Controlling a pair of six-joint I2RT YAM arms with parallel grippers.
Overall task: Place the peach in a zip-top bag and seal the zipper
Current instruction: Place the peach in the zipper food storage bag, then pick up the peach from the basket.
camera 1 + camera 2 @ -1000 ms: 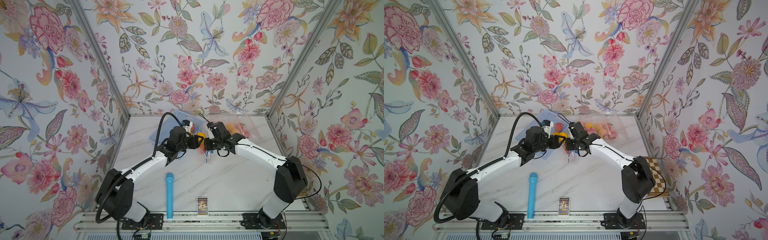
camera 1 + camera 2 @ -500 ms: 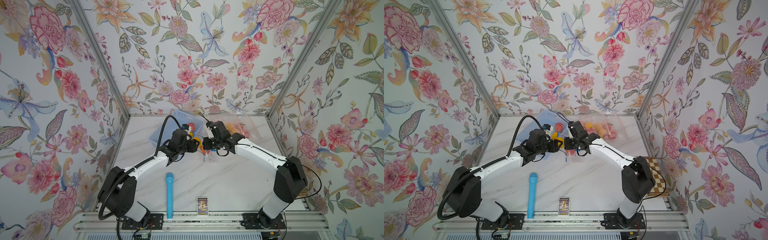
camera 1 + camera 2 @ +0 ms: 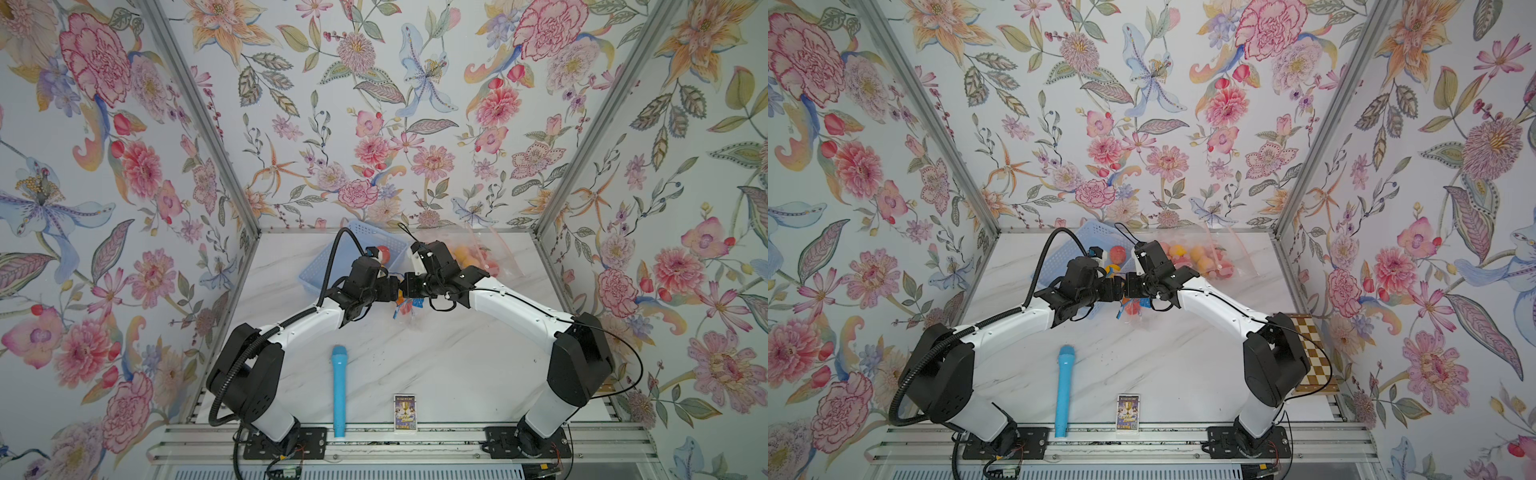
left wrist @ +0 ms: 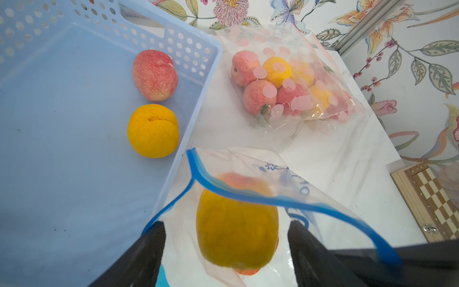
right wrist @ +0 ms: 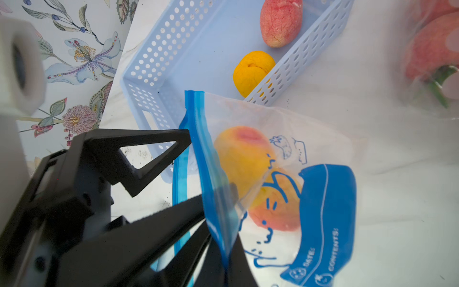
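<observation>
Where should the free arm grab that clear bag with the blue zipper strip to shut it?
Probably the blue zipper strip's corner, where both lips meet, pinched from the mouth side. The right gripper clamps it farther along; the yellow-red peach bulges the clear bag.

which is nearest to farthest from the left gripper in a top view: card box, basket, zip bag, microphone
1. zip bag, right at the left gripper, mid-table
2. basket, just behind, toward the back wall
3. microphone, reaching in from the front edge
4. card box, at the front edge
</observation>
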